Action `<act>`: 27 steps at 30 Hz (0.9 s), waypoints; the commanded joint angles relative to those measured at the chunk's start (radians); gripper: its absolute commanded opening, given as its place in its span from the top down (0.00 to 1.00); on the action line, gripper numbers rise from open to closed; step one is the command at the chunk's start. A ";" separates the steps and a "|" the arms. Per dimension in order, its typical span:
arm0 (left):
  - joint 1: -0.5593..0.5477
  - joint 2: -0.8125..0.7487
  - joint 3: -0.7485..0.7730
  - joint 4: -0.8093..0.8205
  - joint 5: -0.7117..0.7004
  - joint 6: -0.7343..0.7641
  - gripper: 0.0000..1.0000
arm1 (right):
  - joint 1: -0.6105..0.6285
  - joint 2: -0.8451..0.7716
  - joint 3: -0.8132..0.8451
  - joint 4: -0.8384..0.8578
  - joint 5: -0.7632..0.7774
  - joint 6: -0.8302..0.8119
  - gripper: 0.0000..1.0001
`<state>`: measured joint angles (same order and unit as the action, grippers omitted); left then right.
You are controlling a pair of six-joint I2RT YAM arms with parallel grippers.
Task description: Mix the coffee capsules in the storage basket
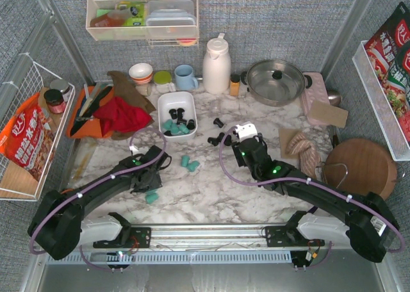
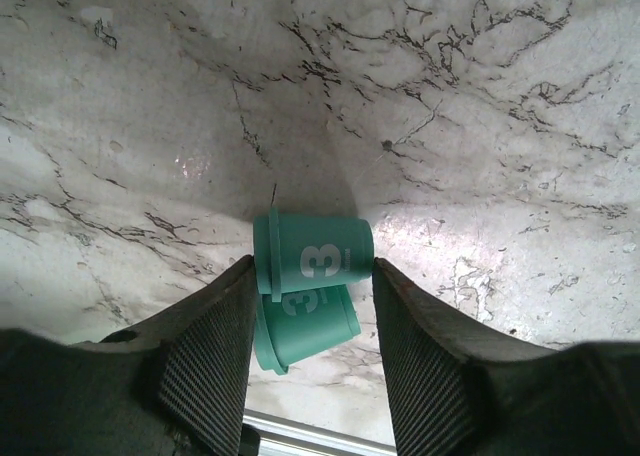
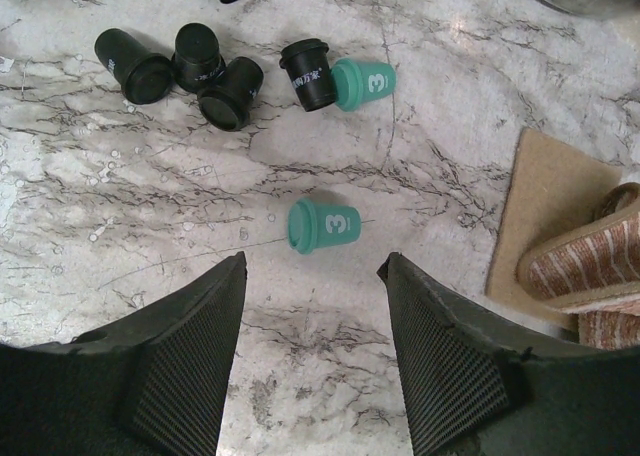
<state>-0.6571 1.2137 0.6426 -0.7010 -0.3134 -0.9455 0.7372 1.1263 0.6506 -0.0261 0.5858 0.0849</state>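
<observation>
The white storage basket (image 1: 168, 102) stands left of centre and holds black and teal coffee capsules. Loose teal capsules (image 1: 189, 163) and black ones (image 1: 220, 138) lie on the marble. My left gripper (image 1: 146, 184) (image 2: 312, 268) has its jaws against both ends of a teal capsule (image 2: 315, 253), with a second teal capsule (image 2: 305, 328) lying just under it. My right gripper (image 1: 246, 143) (image 3: 312, 268) hangs open over bare marble. A teal capsule (image 3: 323, 225) lies just beyond its fingertips. Farther off are several black capsules (image 3: 220, 78) and another teal one (image 3: 365, 81).
A white thermos (image 1: 216, 64), a steel pot (image 1: 275, 81) and mugs (image 1: 186, 77) line the back. An orange tray with a red cloth (image 1: 122, 116) is at the left. A tan mat (image 3: 555, 206), a striped cloth (image 1: 307, 150) and a round wooden board (image 1: 362, 167) are at the right.
</observation>
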 commanded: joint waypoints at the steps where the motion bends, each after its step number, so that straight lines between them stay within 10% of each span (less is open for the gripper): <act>1: -0.003 0.004 0.012 0.003 -0.035 0.015 0.44 | 0.000 -0.002 0.001 0.014 0.012 0.009 0.38; 27: -0.005 -0.053 0.116 -0.006 -0.107 0.140 0.39 | -0.009 0.001 0.001 0.011 0.010 0.013 0.37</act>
<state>-0.6605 1.1778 0.7868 -0.6731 -0.4347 -0.8341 0.7311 1.1263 0.6506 -0.0261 0.5892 0.0914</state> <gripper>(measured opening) 0.593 0.631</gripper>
